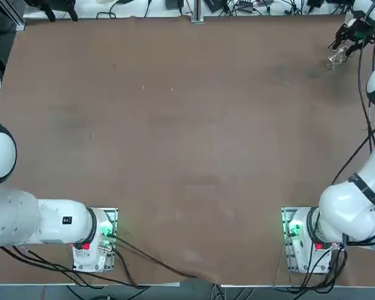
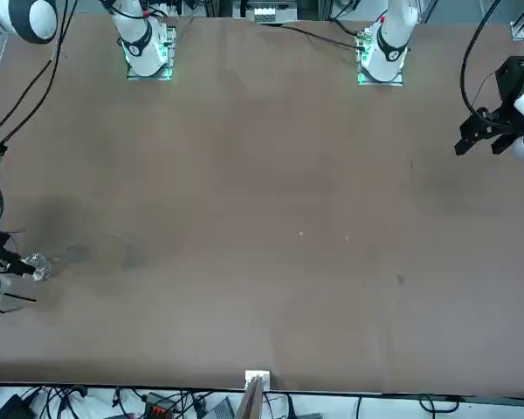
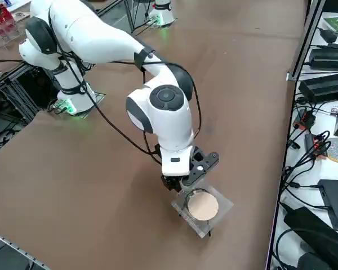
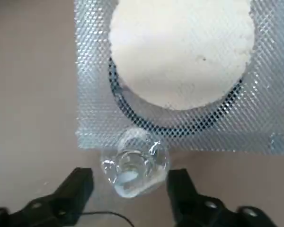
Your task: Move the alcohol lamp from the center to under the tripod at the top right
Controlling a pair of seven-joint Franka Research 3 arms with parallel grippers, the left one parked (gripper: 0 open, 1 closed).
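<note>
From where I stand, the tripod (image 3: 203, 206) is what crowds the right gripper (image 4: 131, 177): its mesh sheet (image 4: 97, 94) and pale round top are right by the fingers, at the table's far right. Black cables (image 3: 198, 107) loop along the working arm (image 3: 172, 107). Past the table's far edge runs a white bench (image 1: 144, 9) strewn with wires and dark boxes (image 3: 327, 87). Broad brown tabletop (image 1: 175, 125) opens to the robot's left. The gripper stands wide, the glass alcohol lamp (image 4: 135, 163) between its fingertips, with a gap showing on either side, at the mesh's edge
</note>
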